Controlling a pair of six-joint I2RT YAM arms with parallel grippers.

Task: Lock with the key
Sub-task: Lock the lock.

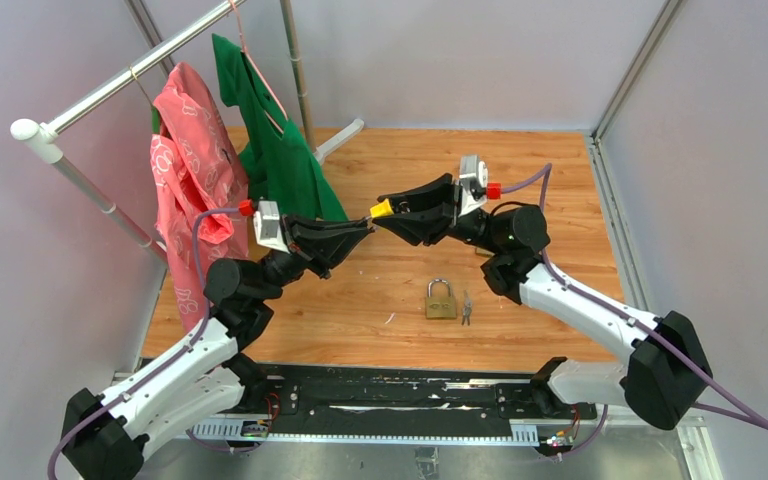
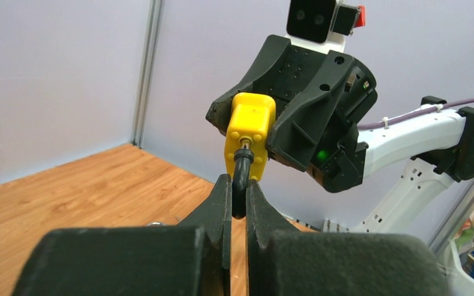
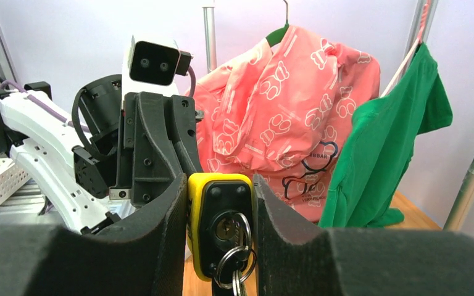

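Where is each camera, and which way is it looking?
Top: high behind the arms, looking down at the table; both arms show, the left end effector facing the right end effector.
Left wrist: on the left arm, facing the right arm; left fingers show.
Right wrist: on the right arm, facing the left arm and hanging clothes; right fingers show.
All three share the yellow lock, gripped from both sides.
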